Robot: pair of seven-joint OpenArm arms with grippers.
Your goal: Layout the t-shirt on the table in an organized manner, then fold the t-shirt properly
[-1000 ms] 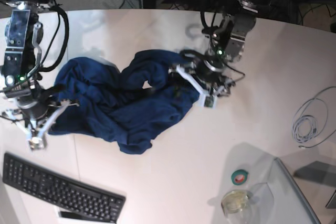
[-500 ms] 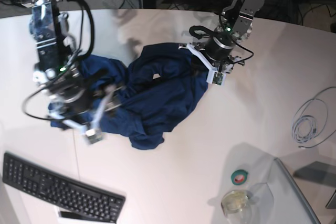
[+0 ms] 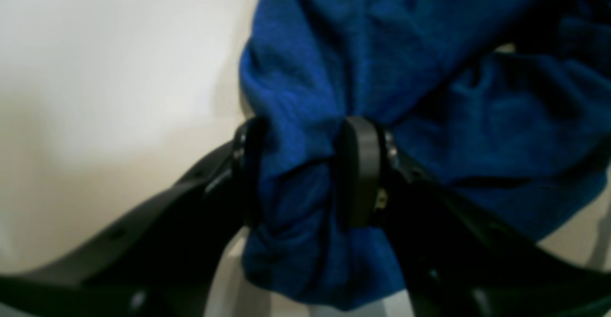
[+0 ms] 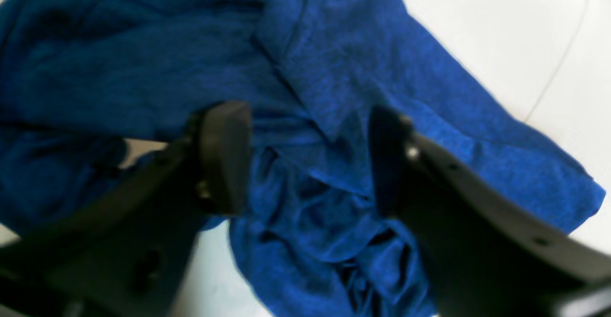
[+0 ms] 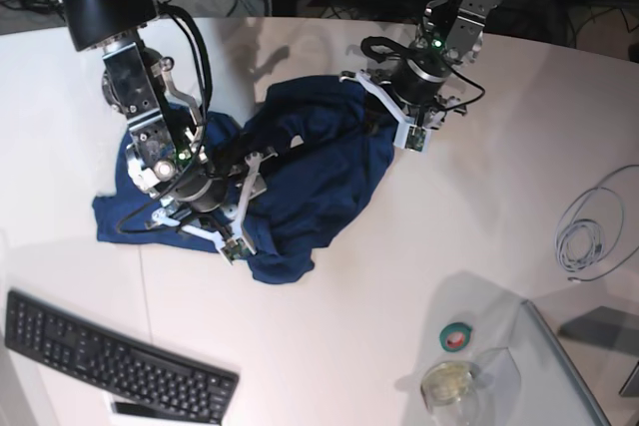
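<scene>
Right now my left hand (image 3: 298, 174) pinches the t-shirt (image 5: 300, 182) by its far-edge side — my right hand (image 4: 305, 159), spread, hovers over the worktop's (image 5: 399, 286) crumpled middle heap.

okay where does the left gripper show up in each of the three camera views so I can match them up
Base: the left gripper is upper right of centre, at the shirt's far edge.
Left wrist: bottom centre, black pads pinching a bunch of cloth.
Right wrist: not in it; those open jaws belong to the right gripper.
Shared landmark: the blue t-shirt, crumpled on the white table.
</scene>
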